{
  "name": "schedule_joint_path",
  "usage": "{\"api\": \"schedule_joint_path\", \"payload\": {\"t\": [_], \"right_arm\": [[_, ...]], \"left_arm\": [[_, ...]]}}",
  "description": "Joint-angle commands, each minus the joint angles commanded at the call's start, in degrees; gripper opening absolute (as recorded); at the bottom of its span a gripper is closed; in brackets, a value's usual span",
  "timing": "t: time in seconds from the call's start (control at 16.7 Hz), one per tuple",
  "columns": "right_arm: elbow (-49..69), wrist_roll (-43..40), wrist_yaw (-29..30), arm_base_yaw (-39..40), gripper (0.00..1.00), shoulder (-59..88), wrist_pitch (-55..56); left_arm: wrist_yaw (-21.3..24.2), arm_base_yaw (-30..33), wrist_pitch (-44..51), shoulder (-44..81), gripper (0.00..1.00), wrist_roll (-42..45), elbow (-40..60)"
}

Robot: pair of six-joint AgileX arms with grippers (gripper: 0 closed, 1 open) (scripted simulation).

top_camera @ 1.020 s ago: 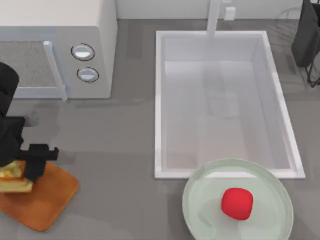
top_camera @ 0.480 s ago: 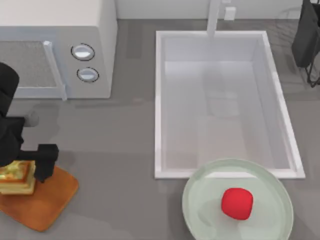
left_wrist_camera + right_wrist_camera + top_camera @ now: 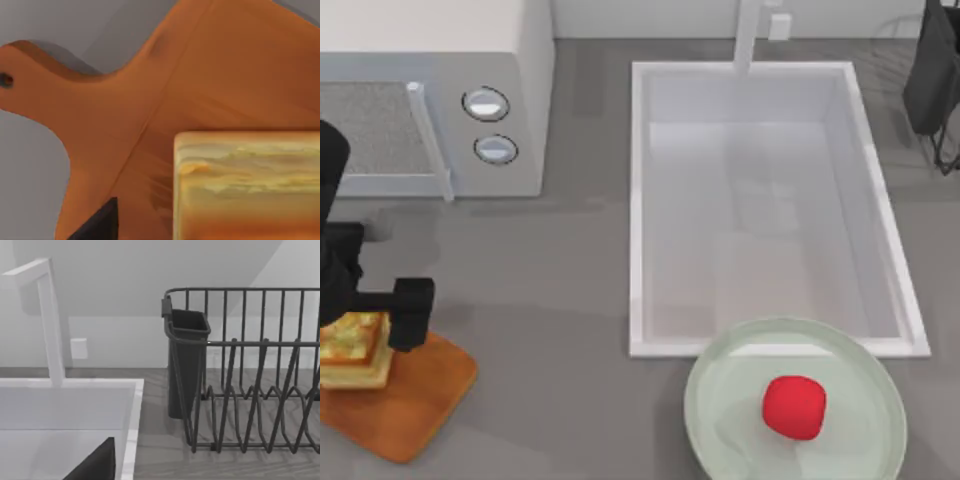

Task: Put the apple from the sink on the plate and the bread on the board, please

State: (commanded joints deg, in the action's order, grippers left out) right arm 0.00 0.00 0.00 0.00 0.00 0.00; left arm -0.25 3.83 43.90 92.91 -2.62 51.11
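**Bread on the board, apple on the plate**

The small pale yellow bread chunk with an orange-brown crust [image 3: 356,350] sits on the flat orange-brown wooden board [image 3: 425,390] at the table's left edge, seen from above. The left gripper [image 3: 365,305] hangs over it with its dark fingers spread, one finger [image 3: 410,312] standing clear just beside the chunk, pinching nothing. In the left wrist view the bread [image 3: 247,185] lies flat on the grained board [image 3: 150,100]. The small bright red apple [image 3: 794,407] rests on the large round pale green plate [image 3: 720,400], just in front of the white rectangular sink [image 3: 638,200], whose basin holds nothing. The right arm is parked out of the top view, near a dark wire dish rack [image 3: 250,375]; whether its fingers are spread cannot be told. The bread looks light and soft, best taken across its flat sides without squeezing; the smooth, round apple would likely roll and wants a grip across its middle.
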Motion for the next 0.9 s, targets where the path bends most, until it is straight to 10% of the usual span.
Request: {"api": "schedule_joint_path", "payload": {"t": [0.9], "right_arm": [[0.0, 0.0, 0.0, 0.0, 1.0, 0.0, 0.0]], "left_arm": [[0.7, -2.35, -28.88, -66.78, 1.0, 1.32, -36.79]]}}
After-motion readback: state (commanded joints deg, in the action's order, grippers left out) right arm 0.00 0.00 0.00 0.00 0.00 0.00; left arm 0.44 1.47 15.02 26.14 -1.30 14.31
